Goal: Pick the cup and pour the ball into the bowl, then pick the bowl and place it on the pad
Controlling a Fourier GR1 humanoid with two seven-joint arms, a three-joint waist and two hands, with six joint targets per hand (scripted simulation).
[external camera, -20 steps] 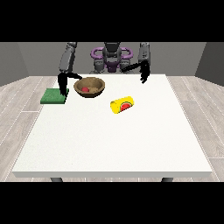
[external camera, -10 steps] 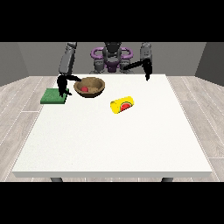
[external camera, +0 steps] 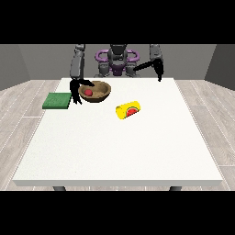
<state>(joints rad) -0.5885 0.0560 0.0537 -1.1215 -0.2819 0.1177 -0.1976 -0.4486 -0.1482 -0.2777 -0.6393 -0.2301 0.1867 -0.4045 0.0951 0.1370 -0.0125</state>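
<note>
Bowl (external camera: 95,91) nudged slightly away from pad (external camera: 57,100), robot hand at view's left (external camera: 75,88) shifted w/ it.

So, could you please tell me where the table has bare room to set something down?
The whole near half of the table, in front of the yellow cup, is bare, as is the right side beyond the cup. It is crowded at the far left, where the green pad, the hand and the bowl with the ball cluster.
</note>
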